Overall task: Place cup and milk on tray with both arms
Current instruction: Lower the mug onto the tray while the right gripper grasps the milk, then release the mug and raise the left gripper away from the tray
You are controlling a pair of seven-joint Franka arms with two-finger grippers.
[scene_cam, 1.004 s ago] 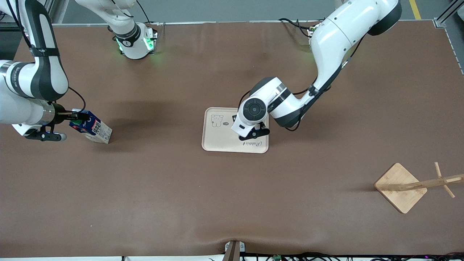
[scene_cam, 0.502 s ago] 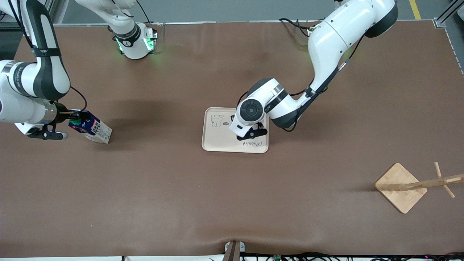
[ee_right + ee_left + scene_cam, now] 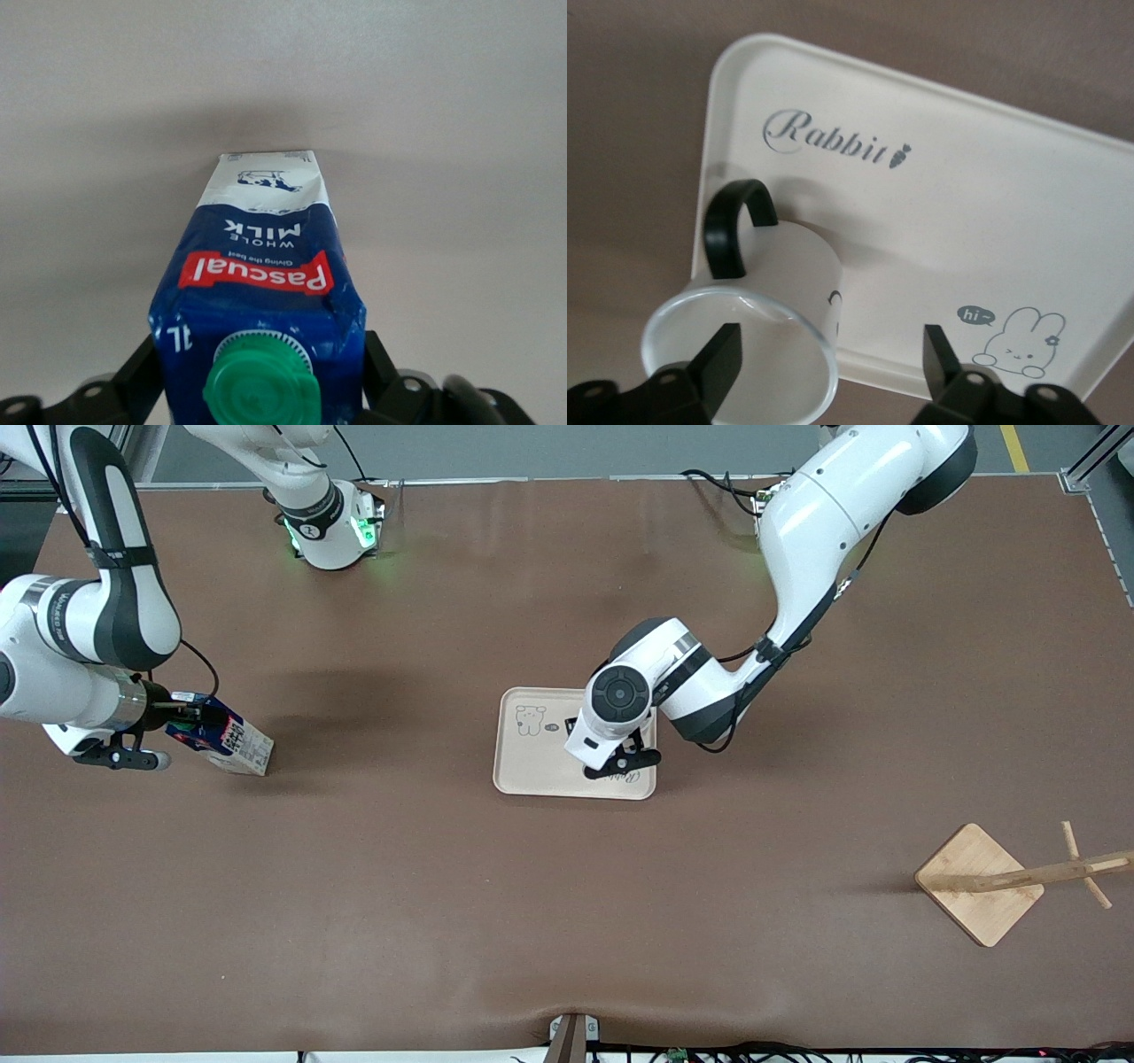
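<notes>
Now the right gripper (image 3: 261,370) sits at the green cap end of the dark blue milk carton (image 3: 229,740), which stands upright, and I cannot tell its grip, while the flat cream tray (image 3: 530,772) is at the carton's three o'clock, where the left gripper (image 3: 828,354) hangs wide open at the rim of the small white smiley cup (image 3: 775,283).

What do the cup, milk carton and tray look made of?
Cup: glazed ceramic or enamel, judging by its glossy white wall. Milk carton: coated printed paperboard, creased at one top corner, with a green plastic cap. Tray: smooth matte cream, probably plastic or melamine.

Brown table (image 3: 567,921) — tray (image 3: 532,766), milk (image 3: 232,744), wooden stand (image 3: 979,883).
</notes>
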